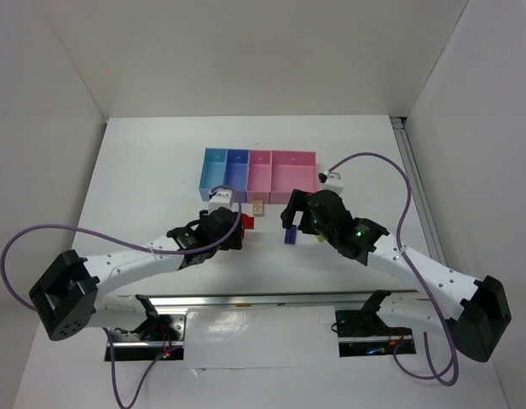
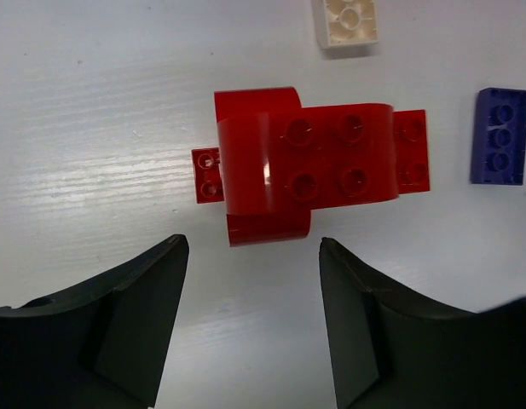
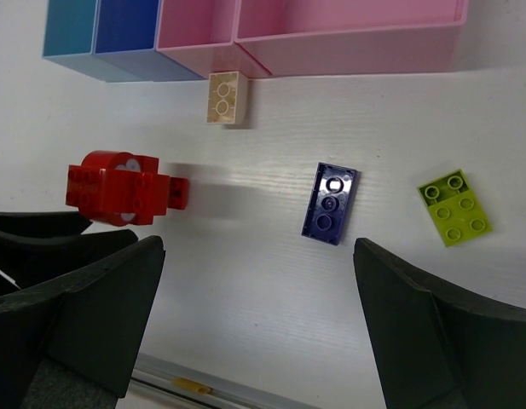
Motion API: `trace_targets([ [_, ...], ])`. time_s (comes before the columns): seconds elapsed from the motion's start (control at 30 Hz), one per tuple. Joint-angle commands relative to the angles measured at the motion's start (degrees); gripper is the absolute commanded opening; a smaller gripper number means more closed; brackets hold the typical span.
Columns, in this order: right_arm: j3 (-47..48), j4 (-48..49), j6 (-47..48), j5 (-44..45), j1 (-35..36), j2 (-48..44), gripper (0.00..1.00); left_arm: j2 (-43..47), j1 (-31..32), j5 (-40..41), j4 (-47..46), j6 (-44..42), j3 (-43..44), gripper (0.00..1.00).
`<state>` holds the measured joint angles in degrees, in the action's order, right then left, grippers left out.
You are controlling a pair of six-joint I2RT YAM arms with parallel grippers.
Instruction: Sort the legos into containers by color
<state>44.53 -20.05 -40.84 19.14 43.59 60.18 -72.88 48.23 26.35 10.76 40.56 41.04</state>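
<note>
A clump of joined red legos (image 2: 314, 162) lies on the white table just beyond the tips of my left gripper (image 2: 252, 247), which is open with nothing between its fingers. In the top view the red legos (image 1: 248, 221) show at the left gripper (image 1: 233, 223). A dark blue-purple lego (image 3: 331, 203) lies ahead of my right gripper (image 3: 258, 251), open wide and empty. A yellow-green lego (image 3: 454, 207) sits to its right. A pale tan lego (image 3: 226, 96) lies against the containers (image 1: 259, 173): light blue, darker blue, narrow pink and wider pink bins in a row.
A metal rail (image 1: 271, 298) runs along the table's near edge between the arm bases. White walls close in the table at the back and sides. A purple cable (image 1: 378, 158) loops over the right arm near the wider pink bin.
</note>
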Motion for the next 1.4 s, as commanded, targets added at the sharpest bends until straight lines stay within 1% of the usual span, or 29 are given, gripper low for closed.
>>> trace_targets([
  [0.0, -0.5, 2.4, 0.0, -0.2, -0.3, -0.1, 0.99, -0.9, 0.2, 2.7, -4.4, -0.1, -0.4, 0.74],
  [0.17, -0.5, 1.8, 0.0, -0.2, -0.3, -0.6, 0.99, -1.4, 0.2, 6.2, -5.7, -0.7, -0.4, 0.71],
  [0.27, -0.5, 1.3, 0.0, -0.2, -0.3, 0.0, 0.99, -1.4, 0.2, 6.2, -7.7, -1.4, -1.7, 0.70],
  [0.33, -0.5, 0.7, 0.0, -0.2, -0.3, 0.5, 0.99, -1.4, 0.2, 6.2, -10.7, -2.6, -2.4, 0.70],
  [0.4, -0.5, 0.7, 0.0, -0.2, -0.3, 0.5, 0.99, -2.2, 0.2, 5.6, -10.7, -2.6, -2.4, 0.69],
  [0.5, -0.5, -0.5, 0.0, 1.2, -0.3, 0.5, 0.99, -3.7, 0.2, 6.7, -10.1, -1.4, -1.1, 0.67],
  [0.57, -1.2, -1.0, -0.6, 1.3, -0.3, -0.5, 0.99, -3.7, 0.2, 6.7, -10.1, -1.4, -1.1, 0.61],
  [0.63, -1.9, -1.0, -0.6, 1.3, -0.9, -2.2, 0.99, -4.2, 0.2, 6.7, -10.1, -1.4, -1.1, 0.59],
  [0.77, -2.4, 0.2, -1.2, -0.5, -1.5, -2.2, 0.99, -4.7, -0.3, 6.2, -10.1, -1.4, -0.6, 0.56],
  [0.8, -2.4, 0.7, -0.6, -2.2, -1.5, -2.2, 0.99, -4.7, -0.3, 6.2, -10.1, -0.8, -0.6, 0.51],
  [0.87, -2.4, 3.2, 0.1, -4.5, -1.5, -1.4, 0.99, -4.2, -0.3, 6.2, -9.5, -0.8, -0.6, 0.47],
  [0.9, -2.4, 4.6, 0.6, -8.3, -1.5, -0.6, 0.99, -3.2, -0.3, 6.2, -8.9, -0.8, -0.6, 0.41],
  [0.93, -2.4, 6.2, 0.6, -10.6, -2.0, -0.6, 0.99, -2.5, -0.3, 6.2, -8.1, -0.8, -0.1, 0.30],
  [1.03, -2.4, 13.7, 0.6, -20.4, -3.5, 0.8, 0.99, 0.5, -0.3, 6.2, -6.3, -0.8, 0.4, 0.13],
  [1.07, -3.0, 17.2, 0.1, -22.5, -3.5, 2.1, 0.99, 1.3, -0.3, 6.2, -5.6, -0.8, 0.4, 0.00],
  [1.17, -3.0, 21.0, -1.1, -28.2, -3.5, 3.8, 0.98, 4.4, -0.3, 5.6, -4.3, -1.4, 1.0, 0.00],
  [1.33, -3.0, 30.6, -4.6, -38.2, -3.5, 10.1, 0.98, 8.2, -0.3, 4.6, -3.0, -2.5, 2.2, 0.00],
  [1.37, -3.0, 31.6, -4.6, -38.8, -3.5, 10.9, 0.98, 8.2, -0.3, 4.6, -3.0, -2.5, 2.7, 0.00],
])
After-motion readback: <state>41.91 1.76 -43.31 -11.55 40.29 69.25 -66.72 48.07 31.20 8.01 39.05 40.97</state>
